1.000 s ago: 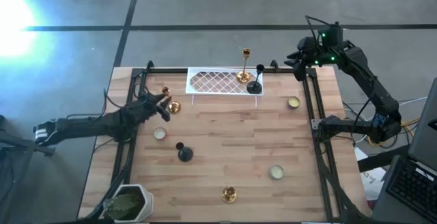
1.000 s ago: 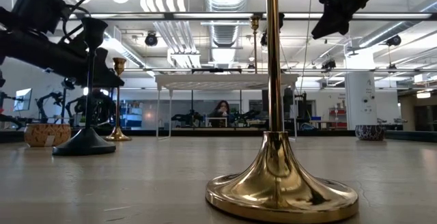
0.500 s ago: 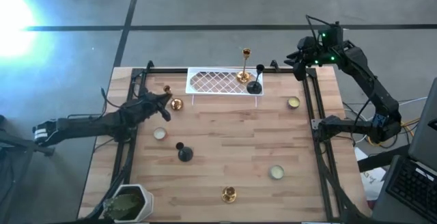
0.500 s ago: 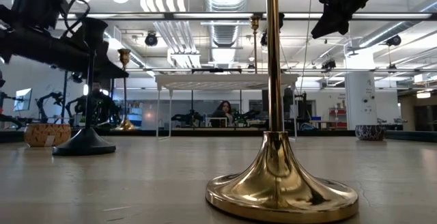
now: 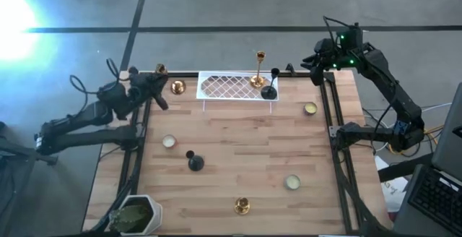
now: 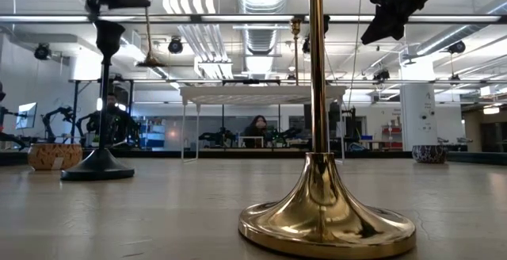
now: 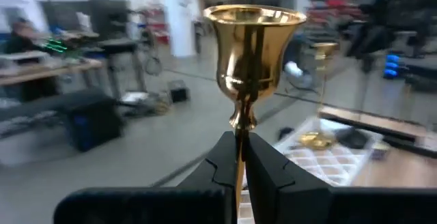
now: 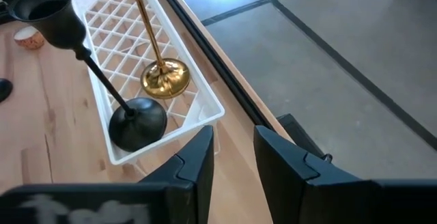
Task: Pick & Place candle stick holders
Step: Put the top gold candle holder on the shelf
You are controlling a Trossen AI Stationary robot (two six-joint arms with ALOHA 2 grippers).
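A gold stick point(image 5: 175, 87) has been lifted off the table's far left corner, clamped in the left gripper point(image 7: 238, 161), ready for the tray point(image 5: 216, 96); the right gripper point(image 8: 232, 157) waits released.

Left end effector point(image 5: 154, 85): risen and shifted toward the bench's far-left corner. Tall slim shiny gold candlestick point(image 5: 175, 87): lifted off the bench, carried clamped by its stem.

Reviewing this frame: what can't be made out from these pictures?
- Left claw, left wrist view: shut on the gold candle stick holder; its base is hidden behind the claw.
- Near gold holder, low view: its top is cut off by the picture's upper edge.
- Right claw: open and empty beside the white tray.
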